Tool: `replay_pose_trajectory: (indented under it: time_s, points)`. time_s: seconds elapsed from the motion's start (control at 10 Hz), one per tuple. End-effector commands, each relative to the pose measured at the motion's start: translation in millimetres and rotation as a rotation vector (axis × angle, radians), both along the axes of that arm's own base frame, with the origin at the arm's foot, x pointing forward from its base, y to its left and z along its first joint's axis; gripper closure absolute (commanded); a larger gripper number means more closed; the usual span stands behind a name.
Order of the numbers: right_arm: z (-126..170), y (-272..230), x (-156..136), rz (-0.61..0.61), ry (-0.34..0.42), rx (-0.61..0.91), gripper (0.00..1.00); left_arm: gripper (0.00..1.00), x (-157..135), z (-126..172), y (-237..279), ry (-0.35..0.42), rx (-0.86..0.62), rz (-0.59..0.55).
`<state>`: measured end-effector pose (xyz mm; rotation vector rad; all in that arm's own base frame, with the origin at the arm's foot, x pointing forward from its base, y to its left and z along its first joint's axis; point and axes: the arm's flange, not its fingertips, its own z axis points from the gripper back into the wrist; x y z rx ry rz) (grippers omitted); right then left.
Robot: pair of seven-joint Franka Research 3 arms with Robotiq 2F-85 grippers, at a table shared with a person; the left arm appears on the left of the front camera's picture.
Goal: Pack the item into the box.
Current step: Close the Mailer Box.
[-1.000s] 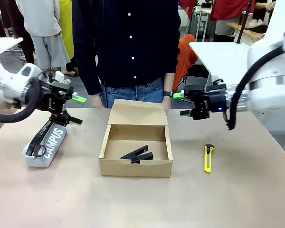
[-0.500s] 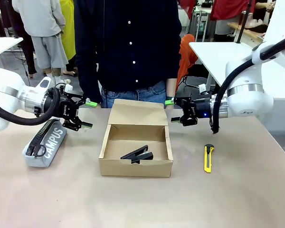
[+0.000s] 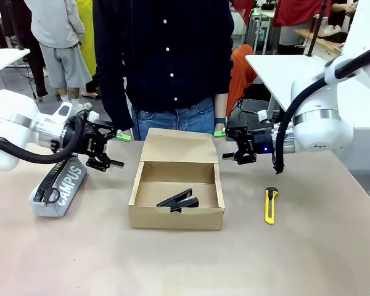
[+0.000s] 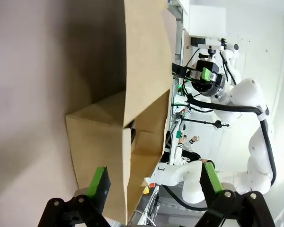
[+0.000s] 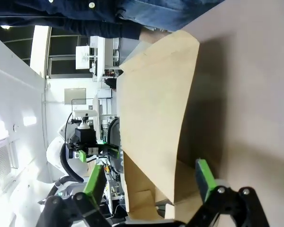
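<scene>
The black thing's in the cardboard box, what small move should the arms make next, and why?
Probably move the left gripper and right gripper inward onto the upright brown cardboard lid flap to tip it shut. The small black angular item lies in the shallow brown cardboard box, its flap stands open, and both open grippers flank it.

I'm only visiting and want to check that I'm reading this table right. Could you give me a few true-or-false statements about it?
1. The black item lies inside the box. True.
2. The box's lid is shut. False: it stands open.
3. The yellow knife is in the box. False: it lies on the table beside the box.
4. The left gripper and the right gripper are both open and empty. True.
</scene>
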<state>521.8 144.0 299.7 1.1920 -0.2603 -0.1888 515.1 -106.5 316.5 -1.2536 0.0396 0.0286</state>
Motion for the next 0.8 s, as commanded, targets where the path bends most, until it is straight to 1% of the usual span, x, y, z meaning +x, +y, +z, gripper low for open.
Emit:
replay_pose_trajectory:
  time_s: [0.0,0.1,0.2,0.4,0.6,0.7]
  points:
    - [-9,9,13,-0.011,0.038,-0.025,0.0,0.0,24,-17,-22,0.032,-0.039,-0.002]
    - [-14,14,16,0.002,0.04,-0.013,0.0,0.0,35,-23,-28,0.034,-0.04,0.007]
    - [-18,21,20,0.017,0.039,-0.011,0.0,0.0,46,-27,-36,0.009,-0.078,0.006]
    - [-22,29,23,0.056,0.019,-0.005,0.0,0.0,53,-38,-50,-0.03,-0.122,-0.025]
    - [-24,34,26,0.075,0.014,0.002,0.0,0.0,59,-45,-59,0.003,-0.144,-0.097]
    - [-24,34,25,0.075,0.004,0.012,0.0,0.0,61,-45,-61,0.0,-0.157,-0.112]
